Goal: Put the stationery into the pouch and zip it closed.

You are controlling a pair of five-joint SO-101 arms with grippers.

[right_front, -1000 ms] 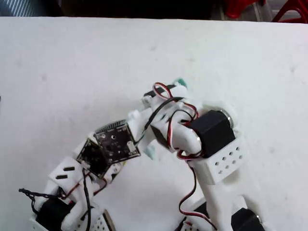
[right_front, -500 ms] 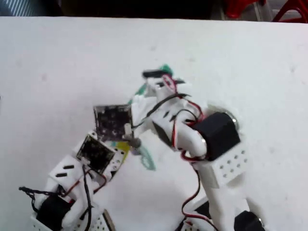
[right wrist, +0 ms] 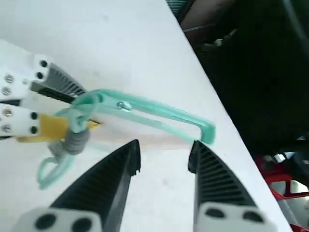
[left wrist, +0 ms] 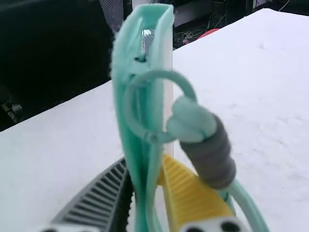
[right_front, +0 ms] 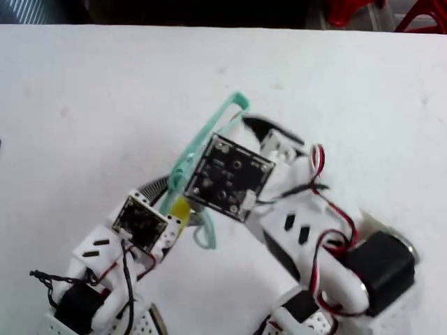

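Since a second ago, my right arm is swinging back toward the near side of the desk [right_front: 84, 84], and it is no longer covering the pouch [right_front: 209, 136]. Now I am seeing the mint-green pouch out in the open. It is standing on its thin edge, tilted, between the two arms. I cannot tell if it is touching the white desk.

My left pincer [left wrist: 145, 166] is squeezing tight on the near end of the pouch, with a gray finger [left wrist: 96, 203] on one side and a yellow finger [left wrist: 188, 195] on the other. A green pull cord [left wrist: 159, 79] with a gray bead [left wrist: 212, 157] is hanging from the zip, right beside the yellow finger.

My right pincer [right wrist: 164, 154] is sitting wide open and holding nothing. Its two black fingers [right wrist: 111, 183] are pointing at the far end of the pouch, near it but not touching.
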